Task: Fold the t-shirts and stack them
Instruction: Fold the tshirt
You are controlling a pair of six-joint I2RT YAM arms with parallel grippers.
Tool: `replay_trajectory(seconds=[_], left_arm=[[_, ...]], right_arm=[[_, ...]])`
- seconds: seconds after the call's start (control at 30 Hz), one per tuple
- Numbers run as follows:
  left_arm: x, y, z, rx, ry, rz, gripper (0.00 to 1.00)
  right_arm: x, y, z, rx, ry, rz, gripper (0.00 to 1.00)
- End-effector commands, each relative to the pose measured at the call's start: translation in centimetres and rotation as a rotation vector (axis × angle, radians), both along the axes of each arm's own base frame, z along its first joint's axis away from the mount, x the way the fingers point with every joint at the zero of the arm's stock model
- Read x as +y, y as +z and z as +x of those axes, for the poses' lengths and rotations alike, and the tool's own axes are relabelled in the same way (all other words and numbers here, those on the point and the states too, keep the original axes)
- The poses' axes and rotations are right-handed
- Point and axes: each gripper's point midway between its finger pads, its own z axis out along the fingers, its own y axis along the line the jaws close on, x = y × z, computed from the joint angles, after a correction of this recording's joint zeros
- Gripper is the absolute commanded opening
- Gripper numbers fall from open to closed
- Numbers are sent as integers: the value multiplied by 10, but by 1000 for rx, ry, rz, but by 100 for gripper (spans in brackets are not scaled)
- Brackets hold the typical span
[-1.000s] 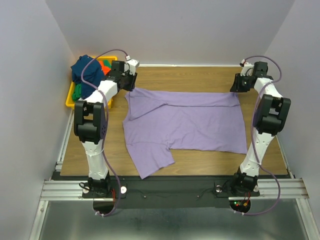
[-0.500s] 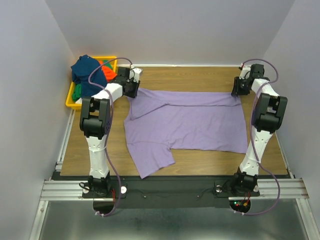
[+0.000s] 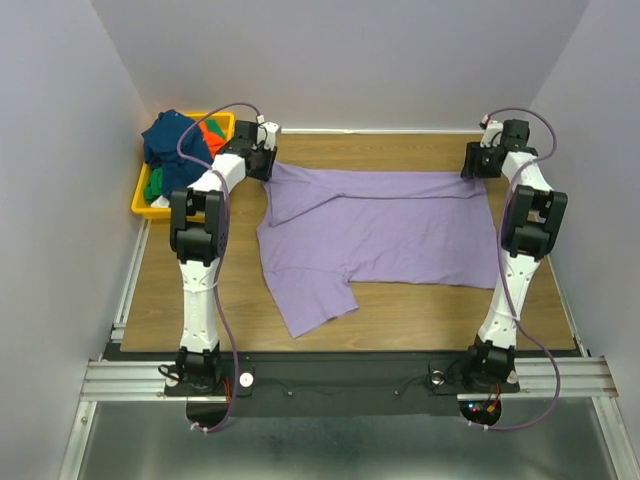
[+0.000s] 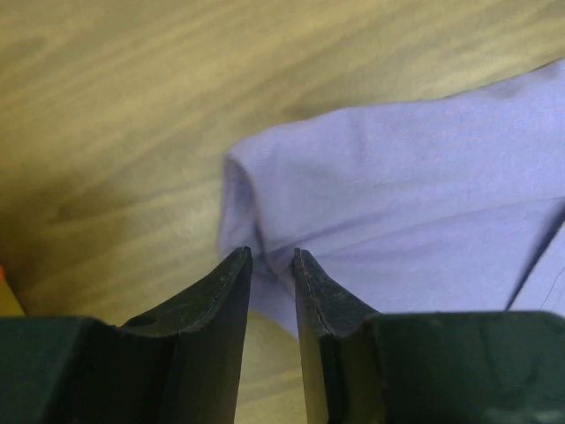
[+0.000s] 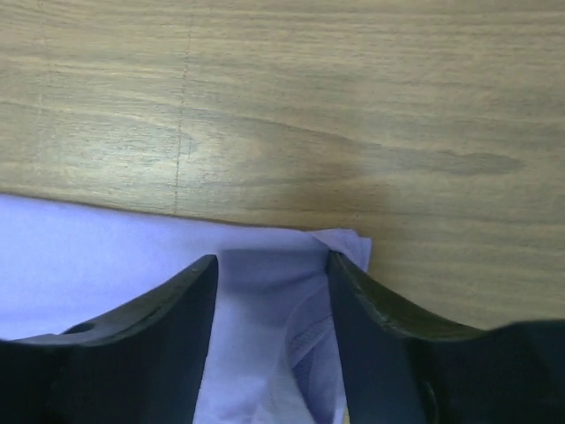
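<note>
Jaws cannot be judged from above: the left gripper [image 3: 262,160] and right gripper [image 3: 478,165] sit at the two far corners of the lavender t-shirt [image 3: 380,225], which lies spread on the tabletop [image 3: 420,315]. In the left wrist view, the jaws are nearly together, just short of a fold of the shirt's edge. In the right wrist view, the jaws stand apart, straddling the shirt's corner.

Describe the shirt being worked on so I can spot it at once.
On the wooden table, look at the middle. The lavender t-shirt lies spread there, one sleeve pointing toward the near edge. Unlike the navy, orange and green shirts bundled in the yellow bin at the far left, it is alone and laid out.
</note>
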Motion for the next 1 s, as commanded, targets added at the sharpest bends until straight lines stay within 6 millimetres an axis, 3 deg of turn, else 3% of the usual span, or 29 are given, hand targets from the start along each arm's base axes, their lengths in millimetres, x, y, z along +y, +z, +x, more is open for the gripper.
replay_trajectory(seconds=[0.0,0.03,0.07,0.1,0.13,0.17,0.2,0.23,0.27,0.3,0.33,0.37,0.4,0.43,0.47,0.5,0.53,0.57,0.73,0.97], left_arm=[[7,69,27,-127,-7,-11,40],[7,79,27,-144,-17,-12,42],[3,107,23,-188,-45,-22,43],[3,114,16,-192,-61,-24,44],[0,149,6,-253,-98,-36,48],[-2,161,-2,-272,-119,-39,49],[-2,156,-17,-249,-137,-43,50],[-7,188,-33,-302,-174,-64,51],[-7,174,-51,-269,-211,-55,52],[-9,175,-63,-267,-240,-54,52],[-8,193,-79,-303,-266,-46,52],[-9,191,-91,-293,-292,-45,52],[-6,167,-110,-237,-328,-18,52],[-5,174,-124,-253,-353,-8,52],[-3,167,-135,-236,-366,7,52],[1,143,-152,-180,-380,18,51],[3,137,-162,-179,-412,48,49],[6,126,-180,-161,-429,61,49],[14,102,-221,-149,-512,166,42],[-3,52,-262,-85,-645,298,36]], right_arm=[[-10,20,7,-45,-27,-8,64],[-5,44,4,-79,-9,-4,74],[-2,53,-1,-89,8,-3,79],[1,65,-6,-103,26,-7,92],[7,92,-20,-136,66,-24,100],[11,102,-27,-148,85,-32,100],[13,117,-35,-173,120,-58,100],[18,148,-47,-223,145,-81,100],[23,143,-64,-202,166,-87,100],[25,145,-75,-203,208,-121,100],[29,146,-88,-193,237,-132,100],[32,167,-103,-226,263,-169,100],[35,147,-121,-177,309,-190,100],[37,144,-136,-145,328,-202,97],[38,137,-150,-114,349,-212,95],[40,144,-163,-115,366,-238,92],[42,121,-184,-45,407,-243,87],[42,123,-197,-39,418,-271,84],[44,72,-263,111,521,-338,64],[42,30,-309,230,608,-382,57]])
